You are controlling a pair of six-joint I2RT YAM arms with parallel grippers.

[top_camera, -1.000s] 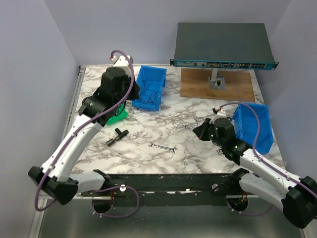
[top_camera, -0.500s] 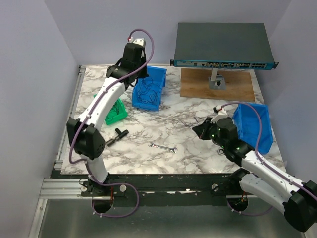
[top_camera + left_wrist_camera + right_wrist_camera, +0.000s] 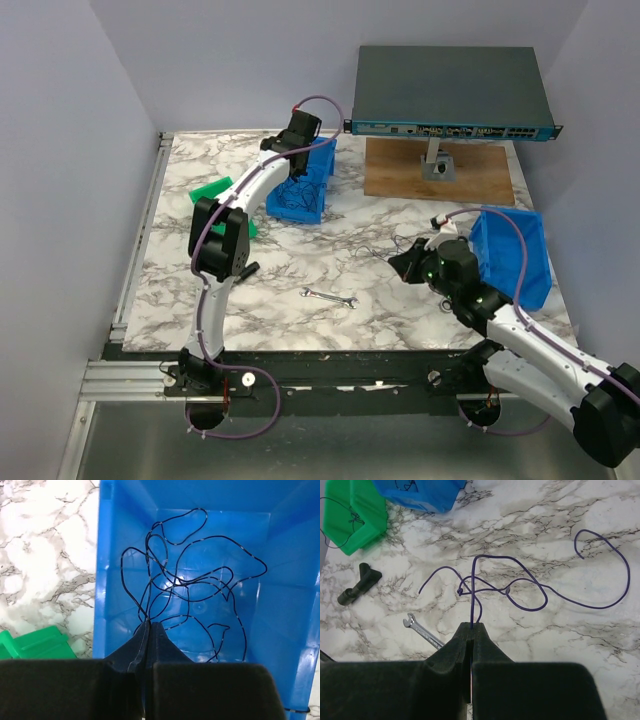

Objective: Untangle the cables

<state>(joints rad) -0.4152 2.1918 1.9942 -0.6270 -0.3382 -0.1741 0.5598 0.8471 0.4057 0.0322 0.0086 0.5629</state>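
Near the left edge of the table sits a green bin (image 3: 208, 188). Just right of it, close to the far edge, is a blue bin (image 3: 106, 580) with a messy bunch of thin black cables (image 3: 185, 587) on its floor. The left claw (image 3: 150, 625) hangs over this bin. It is squeezed tight shut, and one black strand from the bunch runs up between its tips. Closer to the near edge lie a small black tool (image 3: 357, 587) and a silver wrench (image 3: 331, 297), a little apart. Right of the wrench, a thin purple cable (image 3: 507, 589) lies in loose loops on the table. The right claw (image 3: 471, 626) is pinched shut on one strand of it. A second blue bin (image 3: 520, 260) stands by the right edge. A wooden board (image 3: 400, 175) with a flat grey box (image 3: 450, 90) raised over it is at the far right corner.
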